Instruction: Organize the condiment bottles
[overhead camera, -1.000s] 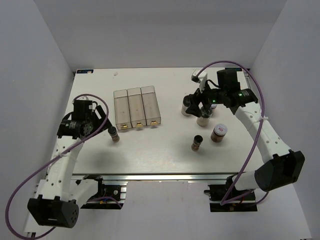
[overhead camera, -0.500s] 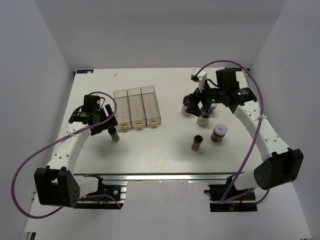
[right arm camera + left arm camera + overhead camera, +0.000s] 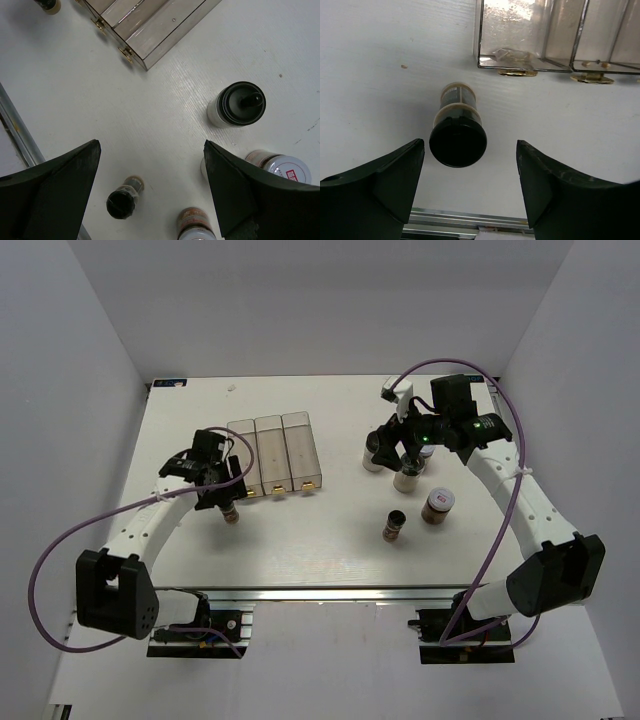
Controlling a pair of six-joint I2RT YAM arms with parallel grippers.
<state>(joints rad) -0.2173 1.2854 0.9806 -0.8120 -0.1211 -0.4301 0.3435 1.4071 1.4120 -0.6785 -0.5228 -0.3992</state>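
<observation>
A small black-capped bottle (image 3: 230, 510) with brown contents stands in front of the clear rack (image 3: 274, 452). In the left wrist view the bottle (image 3: 457, 137) stands just beyond my open left gripper (image 3: 470, 172), closer to the left finger, apart from both. My left gripper (image 3: 222, 490) hovers beside it. My right gripper (image 3: 396, 448) is open and empty above a group: a black-capped bottle (image 3: 236, 105) with white contents, a white-lidded jar (image 3: 277, 165), a reddish jar (image 3: 194, 225) and a small brown black-capped bottle (image 3: 123, 200).
The rack (image 3: 530, 35) has three empty compartments with gold latches at its front end; it also shows in the right wrist view (image 3: 145, 25). The table's front rail (image 3: 465, 220) runs well in front of the left fingers. White walls enclose the table.
My left arm has swung right and forward toward the rack, bringing its open gripper up to the brown bottle. The right arm has barely moved.
</observation>
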